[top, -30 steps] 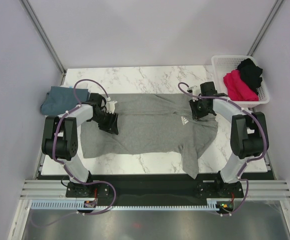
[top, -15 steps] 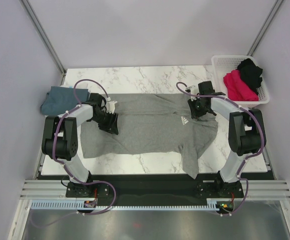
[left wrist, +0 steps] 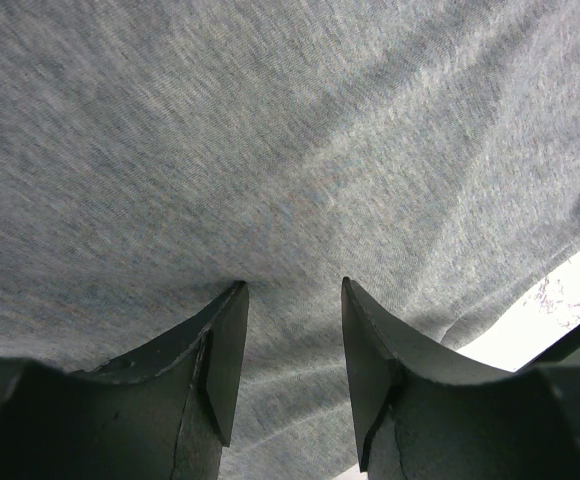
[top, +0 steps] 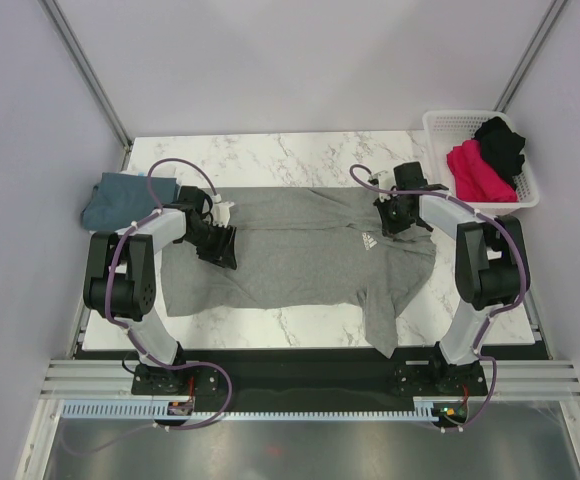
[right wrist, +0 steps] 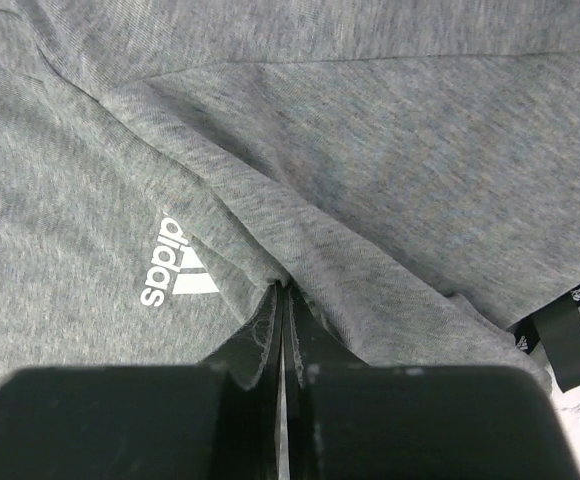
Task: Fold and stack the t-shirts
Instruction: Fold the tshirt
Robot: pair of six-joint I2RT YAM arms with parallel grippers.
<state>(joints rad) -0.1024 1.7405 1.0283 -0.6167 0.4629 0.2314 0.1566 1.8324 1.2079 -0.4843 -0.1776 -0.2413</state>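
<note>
A heather grey t-shirt [top: 300,250] with a small white chest logo [top: 369,241] lies spread on the marble table, one part hanging over the near edge. My left gripper [top: 220,247] is open and presses down on the shirt's left side; grey cloth [left wrist: 290,150] fills its wrist view, with cloth between the fingers [left wrist: 225,340]. My right gripper [top: 398,222] is shut on a fold of the grey shirt [right wrist: 300,200] just right of the logo [right wrist: 175,265]. A folded teal-blue shirt [top: 120,197] lies at the table's left edge. Magenta [top: 475,170] and black [top: 501,143] shirts sit in the basket.
A white plastic basket [top: 440,125] stands at the back right corner of the table. Bare marble table [top: 300,155] shows behind the shirt and at the near right. Grey walls and metal frame posts surround the table.
My right gripper has shifted slightly to the left and closed. The left arm has not moved.
</note>
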